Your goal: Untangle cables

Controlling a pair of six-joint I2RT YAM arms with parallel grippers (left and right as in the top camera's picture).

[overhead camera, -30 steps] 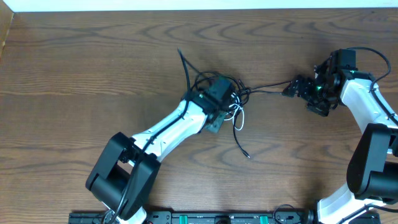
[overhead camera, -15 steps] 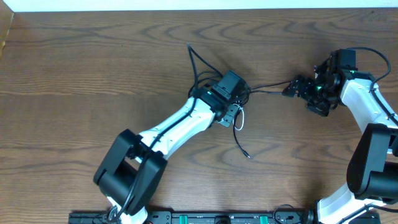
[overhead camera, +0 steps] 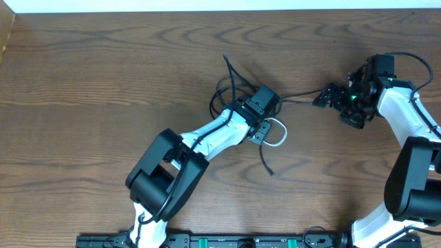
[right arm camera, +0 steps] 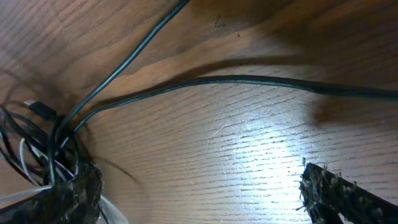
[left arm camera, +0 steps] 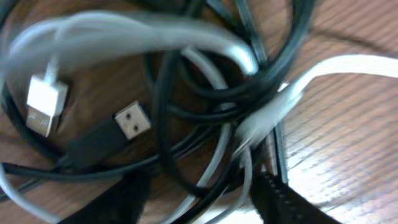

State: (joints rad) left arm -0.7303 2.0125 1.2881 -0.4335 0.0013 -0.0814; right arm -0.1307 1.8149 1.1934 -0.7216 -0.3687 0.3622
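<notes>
The cables (left arm camera: 186,112) lie in a knot near the middle of the counter (overhead camera: 103,69), a brown board with long wavy grain and a dull sheen. Seen from overhead, thin black cords arch out of the knot in open loops. One end pokes up and away from the arms, and another tail (overhead camera: 265,162) curls toward the near edge.

The left gripper (left arm camera: 199,196) sits right on top of this knot. Its wrist camera shows smooth, round black cords crossing over a flatter, glossy white cable (left arm camera: 348,65). A white rectangular USB plug (left arm camera: 45,104) and a black plug (left arm camera: 132,120) with a bare metal mouth lie side by side on the wood. The dark, matte fingers (left arm camera: 283,199) stand partly apart, one on each side of the bundle, with cords passing between them. No clamping on any cord is visible. From overhead, the white cable bulges out beside this gripper as a rounded loop.

One black cord (overhead camera: 300,95) runs nearly straight from the knot toward the right gripper (right arm camera: 205,199), which hangs well to the right. Its fingers (right arm camera: 336,193) have a rough, fuzzy-looking surface. They are spread wide over bare wood and hold nothing. The cord passes above them in the wrist view.
</notes>
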